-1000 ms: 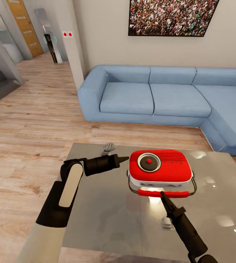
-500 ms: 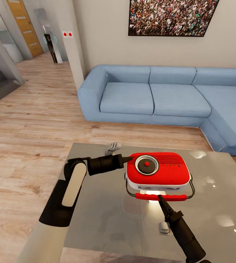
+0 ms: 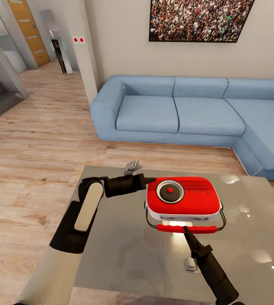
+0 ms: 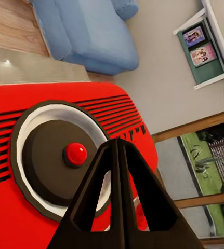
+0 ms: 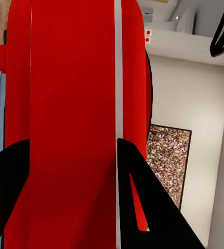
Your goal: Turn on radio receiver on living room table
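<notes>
1. The radio [image 3: 182,198] is held up above the glossy grey desk [image 3: 124,254] by the right end effector, near the middle, its round dial with a red knob [image 3: 170,190] facing up.
2. Its red handle [image 3: 186,229] sticks out on a thin dark frame on the side nearest the robot.
3. The left end effector [image 3: 150,181] comes in from the left, its tip touching the radio's left end just beside the dial.
4. In the left wrist view its fingers [image 4: 118,171] are pressed together into one point over the dial's rim, close to the red knob [image 4: 75,153].
5. The right end effector [image 3: 186,232] points up from below, its tip at the handle.
6. In the right wrist view its fingers [image 5: 143,207] are spread, with the red handle [image 5: 75,124] held between them.
7. Beyond the desk stand a blue sofa [image 3: 187,114] on the wood floor [image 3: 39,140] and a framed crowd picture [image 3: 198,19] on the wall.
</notes>
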### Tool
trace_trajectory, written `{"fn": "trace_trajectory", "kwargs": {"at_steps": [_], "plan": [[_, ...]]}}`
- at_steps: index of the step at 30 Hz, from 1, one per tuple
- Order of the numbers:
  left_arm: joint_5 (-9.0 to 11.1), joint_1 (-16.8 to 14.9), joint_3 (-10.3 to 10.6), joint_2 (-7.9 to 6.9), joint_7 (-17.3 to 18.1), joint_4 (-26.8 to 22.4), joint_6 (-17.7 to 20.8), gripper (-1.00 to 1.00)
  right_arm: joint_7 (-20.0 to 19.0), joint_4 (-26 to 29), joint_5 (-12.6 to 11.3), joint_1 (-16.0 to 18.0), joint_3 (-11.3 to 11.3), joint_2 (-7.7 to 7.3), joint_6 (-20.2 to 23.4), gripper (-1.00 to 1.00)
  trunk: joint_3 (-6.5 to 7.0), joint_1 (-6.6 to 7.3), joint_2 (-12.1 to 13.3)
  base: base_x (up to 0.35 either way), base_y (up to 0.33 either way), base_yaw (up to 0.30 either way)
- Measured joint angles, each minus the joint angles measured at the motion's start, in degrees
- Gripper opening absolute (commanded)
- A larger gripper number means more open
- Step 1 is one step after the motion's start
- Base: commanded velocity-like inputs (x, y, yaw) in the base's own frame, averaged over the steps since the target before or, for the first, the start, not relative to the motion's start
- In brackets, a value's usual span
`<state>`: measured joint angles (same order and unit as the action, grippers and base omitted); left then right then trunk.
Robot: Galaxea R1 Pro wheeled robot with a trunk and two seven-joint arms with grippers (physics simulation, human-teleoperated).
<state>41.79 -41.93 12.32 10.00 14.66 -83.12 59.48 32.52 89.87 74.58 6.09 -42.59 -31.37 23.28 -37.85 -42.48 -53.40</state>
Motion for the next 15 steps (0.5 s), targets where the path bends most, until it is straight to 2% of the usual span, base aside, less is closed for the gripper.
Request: {"fn": "trace_trajectory", "kwargs": {"at_steps": [5, 11, 15], "plan": [[0.92, -1.18, -0.01, 0.0, -3.12, 2.26, -0.15, -1.0, 0.0, 0.0, -0.01, 0.0, -0.04, -0.02, -0.05, -1.0, 0.0, 0.0, 0.0, 0.0, 0.0, 0.0], [5.61, -1.94, 0.05, 0.0, -5.3, 5.44, -0.39, -1.0, 0.13, 0.0, 0.0, 0.0, -0.14, 0.04, -0.05, -1.0, 0.0, 0.0, 0.0, 0.0, 0.0, 0.0], [6.99, -3.7, 0.0, 0.0, -5.55, 8.13, -0.49, -1.0, 0.37, 0.0, 0.01, 0.01, -0.21, 0.06, -0.06, -1.0, 0.0, 0.0, 0.0, 0.0, 0.0, 0.0]]}}
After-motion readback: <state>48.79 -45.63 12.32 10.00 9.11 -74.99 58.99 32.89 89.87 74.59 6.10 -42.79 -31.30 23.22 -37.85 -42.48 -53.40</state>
